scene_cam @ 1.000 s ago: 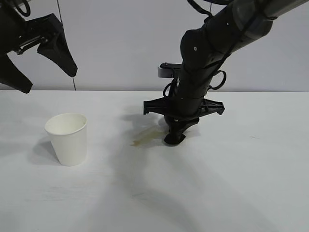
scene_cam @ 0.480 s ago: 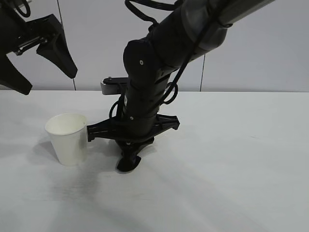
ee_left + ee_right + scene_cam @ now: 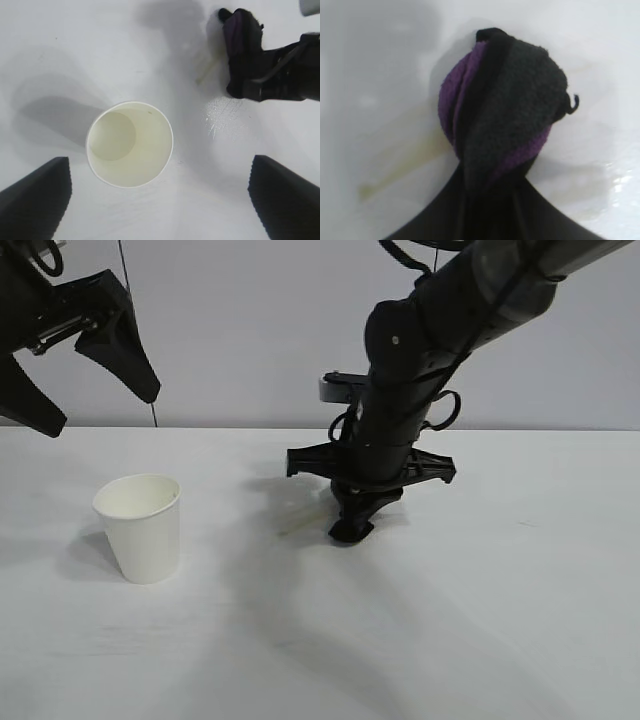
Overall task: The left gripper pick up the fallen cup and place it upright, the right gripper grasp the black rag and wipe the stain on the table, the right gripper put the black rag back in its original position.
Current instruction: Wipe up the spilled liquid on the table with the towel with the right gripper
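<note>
The white paper cup (image 3: 140,525) stands upright at the left of the white table (image 3: 500,620); it also shows from above in the left wrist view (image 3: 130,144). My left gripper (image 3: 85,405) hangs open and empty high above the cup. My right gripper (image 3: 352,523) is shut on the black rag (image 3: 505,112), which has purple streaks, and presses it onto the table at the middle. A faint yellowish smear of the stain (image 3: 297,527) lies just left of the rag, and it shows in the right wrist view (image 3: 395,177) as thin streaks.
A wet sheen (image 3: 225,112) marks the table near the rag. A grey wall (image 3: 250,330) stands behind the table's far edge.
My right gripper swept the rag left toward the cup and is now back right near the middle. The brown stain is fainter than a second ago. The cup and left gripper have not moved.
</note>
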You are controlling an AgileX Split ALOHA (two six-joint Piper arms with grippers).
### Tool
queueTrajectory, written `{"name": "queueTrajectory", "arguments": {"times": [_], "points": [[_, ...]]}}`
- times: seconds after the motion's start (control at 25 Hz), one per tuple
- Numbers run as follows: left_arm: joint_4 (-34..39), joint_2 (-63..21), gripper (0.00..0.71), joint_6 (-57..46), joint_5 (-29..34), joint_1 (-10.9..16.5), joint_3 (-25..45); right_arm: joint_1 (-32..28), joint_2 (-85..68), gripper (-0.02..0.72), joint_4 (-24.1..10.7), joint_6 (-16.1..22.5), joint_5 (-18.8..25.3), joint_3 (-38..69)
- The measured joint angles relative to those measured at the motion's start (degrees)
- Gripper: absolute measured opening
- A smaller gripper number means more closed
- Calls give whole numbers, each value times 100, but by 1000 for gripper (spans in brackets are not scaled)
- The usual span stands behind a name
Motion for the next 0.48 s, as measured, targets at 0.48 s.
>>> {"name": "queueTrajectory", "arguments": {"times": [0.48], "points": [[0,0,693,0,0,0,0,946,54,106,-48,-5,-72,-112]]}}
